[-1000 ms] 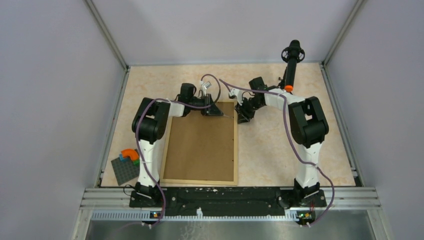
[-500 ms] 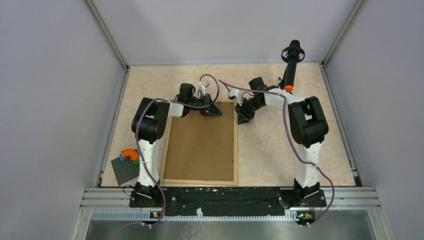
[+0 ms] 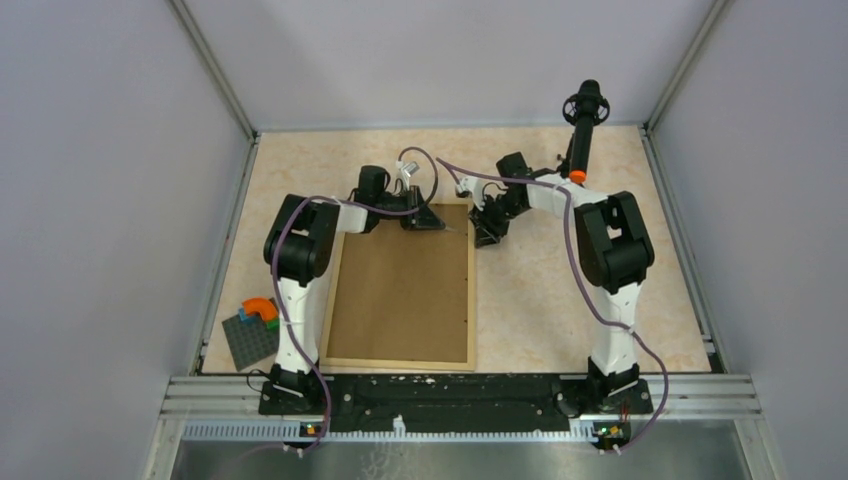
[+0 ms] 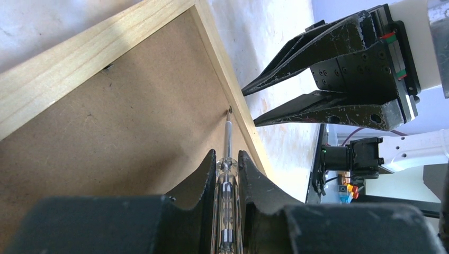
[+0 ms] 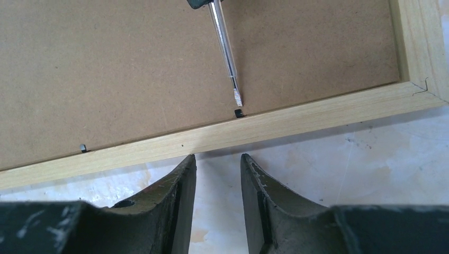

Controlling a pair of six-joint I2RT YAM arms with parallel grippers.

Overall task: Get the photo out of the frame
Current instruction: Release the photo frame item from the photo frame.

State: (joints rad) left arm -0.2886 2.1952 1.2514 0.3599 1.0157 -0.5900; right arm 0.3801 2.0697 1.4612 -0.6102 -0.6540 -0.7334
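1. Hardly anything had moved in the top view over the last second. The right arm's elbow had swung a touch leftward. The frame (image 3: 472, 300) and the left arm had kept their places.
2. Seen from above, the frame lay flat and back-up on the worktop (image 3: 560, 300). Its brown backing board (image 3: 400, 290) faced the camera, so the photo was hidden beneath it. The left hand (image 3: 430, 220) hung over the far right corner of the board. The right hand (image 3: 487, 235) sat just off the frame's right rail. A dark grey baseplate (image 3: 250, 342) carrying coloured bricks lay at the near left, apart from the frame.
3. From the left wrist, the left hand (image 4: 226, 154) was clenched on a clear-handled screwdriver (image 4: 227, 180). Its thin shaft reached to a small metal tab (image 4: 230, 110) where the board met the light-wood rail. Just beyond that rail stood the right hand (image 4: 249, 107), fingers parted with nothing between them.
4. From the right wrist, the right hand (image 5: 217, 157) was released and empty, low over bare worktop just beside the rail. The screwdriver (image 5: 225, 47) slanted down across the backing board, and its tip was just beside the tab (image 5: 239, 112). Whether the two touched could not be told. A second tab (image 5: 83, 148) sat farther along the same rail.
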